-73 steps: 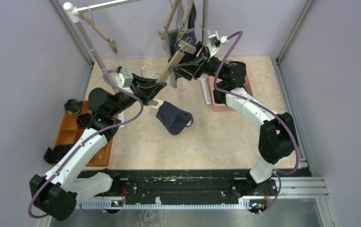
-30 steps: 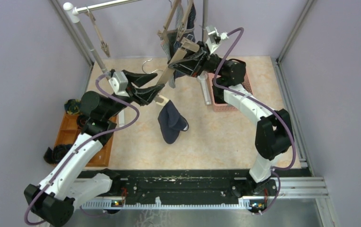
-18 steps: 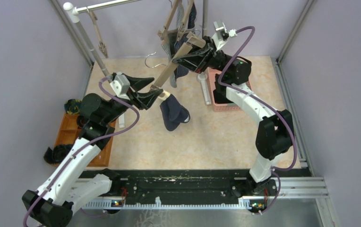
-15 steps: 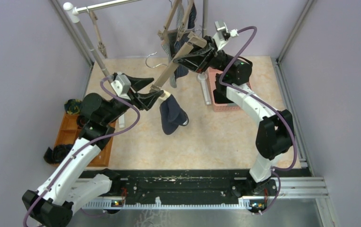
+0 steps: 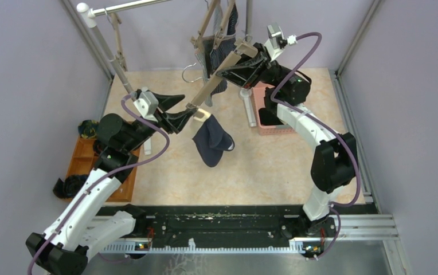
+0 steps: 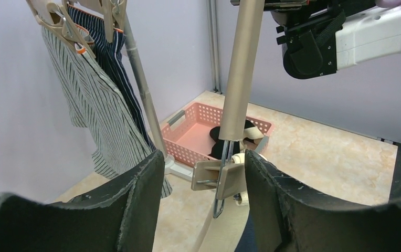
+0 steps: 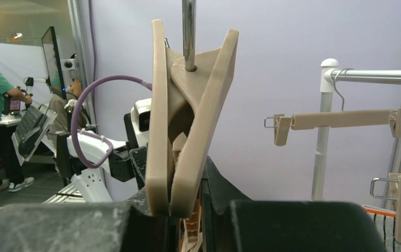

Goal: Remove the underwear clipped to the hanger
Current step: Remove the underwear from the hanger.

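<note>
A beige clip hanger (image 5: 219,77) slants across the middle of the top view. My right gripper (image 5: 237,59) is shut on its upper end (image 7: 188,115). My left gripper (image 5: 185,107) is open around the lower clip (image 6: 224,178); the right finger (image 6: 264,194) is close beside the clip and the left finger (image 6: 140,194) stands apart. Plain navy underwear (image 5: 212,143) dangles from that lower clip above the floor, and only its edge (image 6: 245,239) shows in the left wrist view. Grey-white striped underwear (image 6: 98,110) and dark-blue pinstriped underwear (image 6: 109,58) hang clipped on the rack.
A pink basket (image 5: 288,123) at the back right holds a black garment (image 6: 224,142). An orange tray (image 5: 85,166) with dark rolled bundles sits at the left. The rack's pole (image 5: 110,54) and rail carry an empty clip hanger (image 7: 340,119).
My right gripper has lifted the hanger's upper end up and to the right. The navy underwear has swung slightly right under the lower clip. My left gripper has stayed at that clip, its jaws much wider.
</note>
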Robot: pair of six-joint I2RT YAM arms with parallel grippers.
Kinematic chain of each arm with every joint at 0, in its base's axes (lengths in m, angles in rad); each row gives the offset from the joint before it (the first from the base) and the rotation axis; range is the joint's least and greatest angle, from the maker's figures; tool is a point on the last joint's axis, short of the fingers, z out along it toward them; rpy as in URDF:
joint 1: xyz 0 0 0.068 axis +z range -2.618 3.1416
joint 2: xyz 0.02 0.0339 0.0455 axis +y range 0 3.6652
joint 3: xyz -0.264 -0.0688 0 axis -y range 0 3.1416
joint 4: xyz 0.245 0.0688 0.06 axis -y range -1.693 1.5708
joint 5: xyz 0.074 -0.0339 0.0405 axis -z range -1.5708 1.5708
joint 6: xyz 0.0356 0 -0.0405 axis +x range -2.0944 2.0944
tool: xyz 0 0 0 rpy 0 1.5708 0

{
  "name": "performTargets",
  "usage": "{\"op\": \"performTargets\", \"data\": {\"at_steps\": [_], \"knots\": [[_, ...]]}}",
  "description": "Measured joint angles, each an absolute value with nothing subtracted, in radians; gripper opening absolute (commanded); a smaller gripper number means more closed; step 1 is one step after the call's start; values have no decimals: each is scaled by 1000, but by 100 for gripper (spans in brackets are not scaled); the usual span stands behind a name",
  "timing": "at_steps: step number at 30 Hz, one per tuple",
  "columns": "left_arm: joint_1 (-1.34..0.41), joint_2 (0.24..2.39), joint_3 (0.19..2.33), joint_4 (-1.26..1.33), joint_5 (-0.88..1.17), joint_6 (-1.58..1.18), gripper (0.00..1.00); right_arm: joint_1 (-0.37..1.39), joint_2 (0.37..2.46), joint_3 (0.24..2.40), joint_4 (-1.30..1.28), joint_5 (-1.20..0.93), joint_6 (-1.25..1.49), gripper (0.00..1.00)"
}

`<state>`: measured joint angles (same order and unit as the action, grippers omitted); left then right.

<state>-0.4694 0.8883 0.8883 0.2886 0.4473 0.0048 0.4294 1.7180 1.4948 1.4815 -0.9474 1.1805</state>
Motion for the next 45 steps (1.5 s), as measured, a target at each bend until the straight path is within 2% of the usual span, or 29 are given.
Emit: {"op": "performTargets", "data": {"at_steps": [6, 10, 18, 26, 27, 28, 30, 31, 37, 38, 39, 42, 43, 45], "knots": [[-469, 899, 888, 292, 481, -4, 69, 425, 1718, 1495, 1515, -946, 1222, 0], [-469, 917, 888, 311, 528, -26, 69, 422, 1718, 1495, 1532, -942, 1243, 0], [-469, 965, 888, 361, 619, -71, 42, 422, 1718, 1495, 1545, -941, 1258, 0], [-469, 973, 888, 378, 644, -79, 40, 421, 1718, 1495, 1549, -939, 1261, 0], [-469, 973, 888, 378, 644, -78, 35, 421, 1718, 1495, 1549, -939, 1261, 0], [-469, 972, 888, 377, 643, -78, 26, 421, 1718, 1495, 1549, -939, 1261, 0], [-469, 971, 888, 377, 644, -74, 3, 421, 1718, 1495, 1548, -939, 1261, 0], [-469, 970, 888, 377, 646, -71, 0, 421, 1718, 1495, 1548, -939, 1261, 0], [-469, 967, 889, 373, 672, -63, 0, 418, 1718, 1495, 1553, -937, 1261, 0], [-469, 968, 890, 371, 675, -63, 2, 418, 1718, 1495, 1553, -937, 1261, 0], [-469, 969, 894, 366, 681, -63, 9, 418, 1718, 1495, 1555, -938, 1261, 0], [-467, 977, 907, 355, 685, -61, 63, 418, 1718, 1495, 1556, -934, 1262, 0], [-467, 978, 908, 353, 685, -58, 69, 416, 1718, 1495, 1556, -934, 1264, 0], [-467, 980, 908, 352, 677, -78, 70, 416, 1718, 1495, 1556, -933, 1261, 0]]}}
